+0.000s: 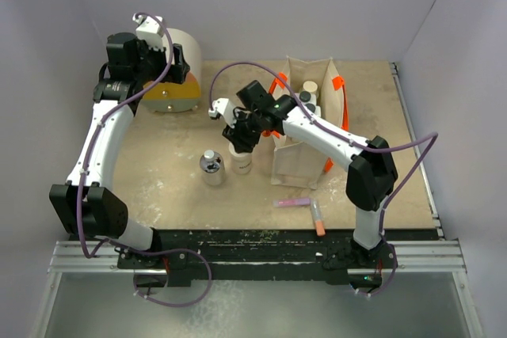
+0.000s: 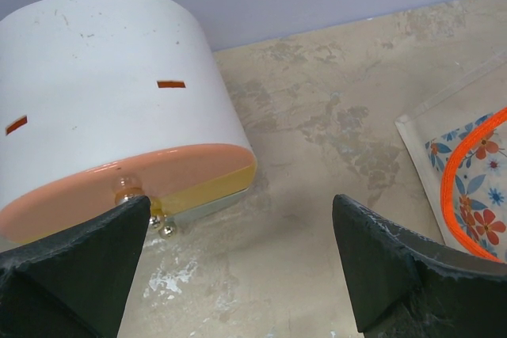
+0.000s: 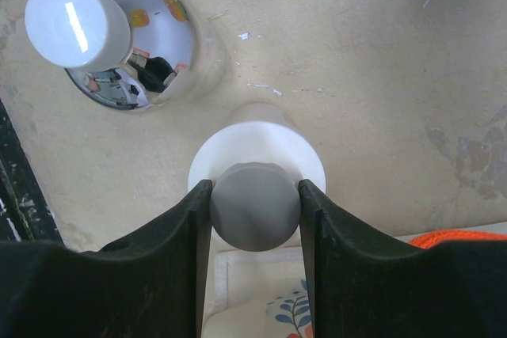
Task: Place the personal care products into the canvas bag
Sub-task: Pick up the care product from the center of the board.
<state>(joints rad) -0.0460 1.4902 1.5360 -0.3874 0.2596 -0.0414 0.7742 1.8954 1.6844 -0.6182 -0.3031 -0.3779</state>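
Canvas bag [image 1: 295, 165] stands upright right of centre in top view, 3 bottles [image 1: 310, 87] showing inside. Round drawer box [image 1: 181, 53] upper left; left gripper [image 2: 238, 223] beside it, jaws apart, empty. Right gripper [image 3: 255, 189] clamped on dark cap [image 3: 253, 219] of white bottle [image 3: 257, 142], standing on table [image 1: 158, 180] just left of bag. Bottle likely light, rigid; smooth cap may slip, so squeeze low near shoulder. Clear-grey bottle [image 1: 211, 169] stands nearby. No legible writing.

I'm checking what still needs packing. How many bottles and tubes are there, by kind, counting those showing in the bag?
Bottles standing on the table: 2 (clear-grey bottle, white bottle in the right end effector)
Bottles showing in the canvas bag: 3 (cream cap, two dark caps)
Tubes lying on the table: 2 (pink tube, orange tube)
Total: 7
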